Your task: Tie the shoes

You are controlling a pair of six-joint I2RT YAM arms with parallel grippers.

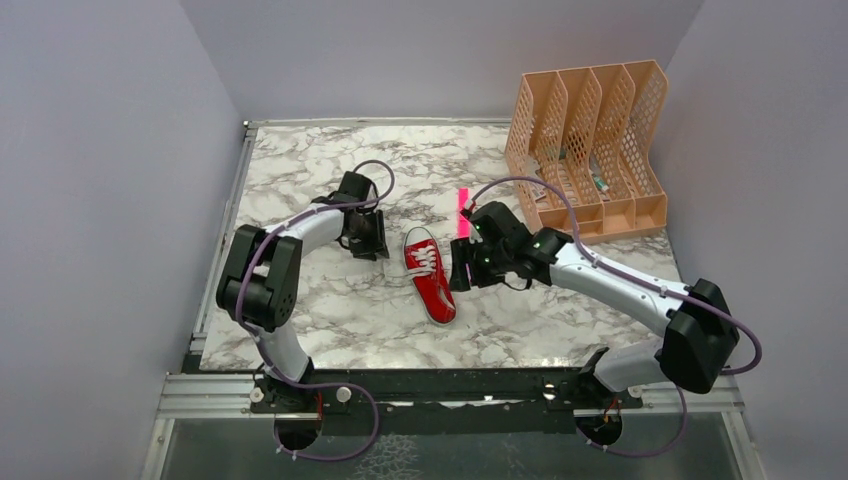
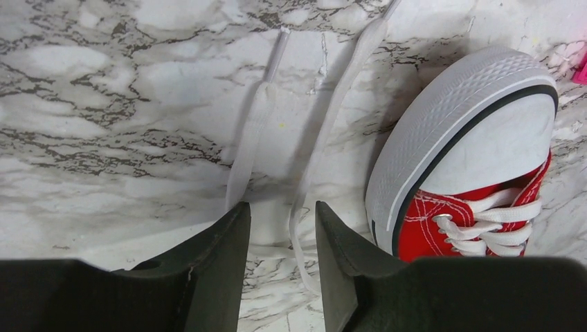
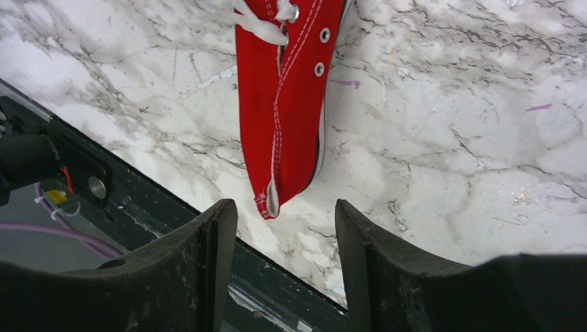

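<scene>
The red sneaker (image 1: 430, 275) lies on the marble table (image 1: 330, 310), white toe cap toward the far left, heel toward the near right. In the left wrist view its toe cap (image 2: 471, 138) is at the right. Two loose white laces (image 2: 250, 138) trail across the table from the toe side. My left gripper (image 2: 282, 214) is open, low over the table just left of the toe, and one lace runs between its fingers. My right gripper (image 3: 286, 211) is open and empty, just right of the shoe's heel part (image 3: 284, 104), apart from it.
A slim pink marker (image 1: 463, 212) lies just behind my right gripper, near the shoe's toe. An orange mesh file organiser (image 1: 590, 150) stands at the back right. The table's dark front edge (image 3: 173, 207) shows under my right gripper. Grey walls enclose the table.
</scene>
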